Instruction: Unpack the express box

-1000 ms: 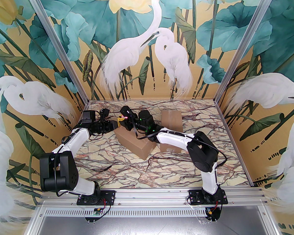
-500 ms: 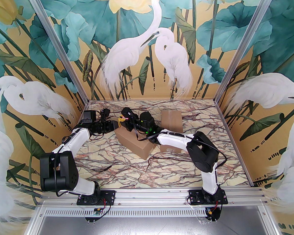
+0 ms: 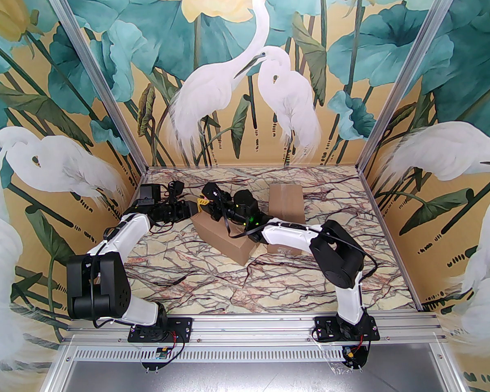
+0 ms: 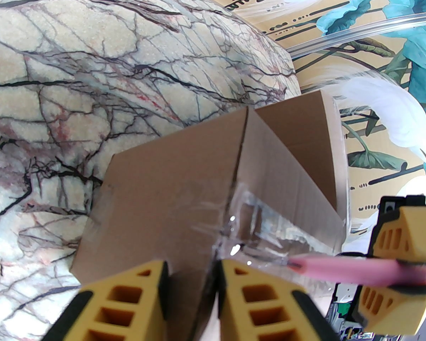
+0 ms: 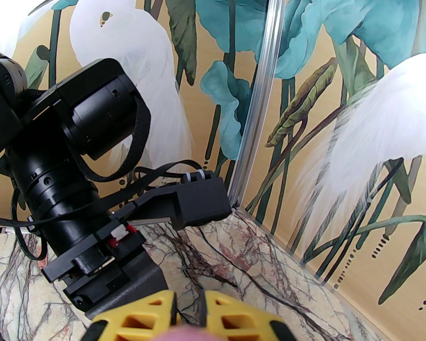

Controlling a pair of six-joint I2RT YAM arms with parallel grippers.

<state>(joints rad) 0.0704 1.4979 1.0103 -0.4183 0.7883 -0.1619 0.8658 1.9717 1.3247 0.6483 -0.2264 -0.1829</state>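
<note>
The express box (image 3: pixel 224 237), brown cardboard with clear tape (image 4: pixel 255 218) over its top seam, lies slanted mid-table. At its far-left end my left gripper (image 3: pixel 194 208) has its yellow fingers (image 4: pixel 127 304) nearly together, with the box's taped edge between them. Just behind, my right gripper (image 3: pixel 207 202) is shut on a pink cutter (image 4: pixel 340 270). In the left wrist view the cutter's tip touches the tape at the box's end, and the right gripper (image 4: pixel 387 268) comes in from the right. The pink handle shows below the right fingers (image 5: pixel 241 318).
A second taped cardboard box (image 3: pixel 286 198) lies behind and to the right, partly under my right arm. The marble table (image 3: pixel 212 284) lies bare in front of the boxes. Mural walls close in on three sides. My left wrist (image 5: pixel 74 147) sits close ahead of the right camera.
My right gripper has dipped slightly lower and toward the box's end with the cutter. The left arm and both boxes have stayed put.
</note>
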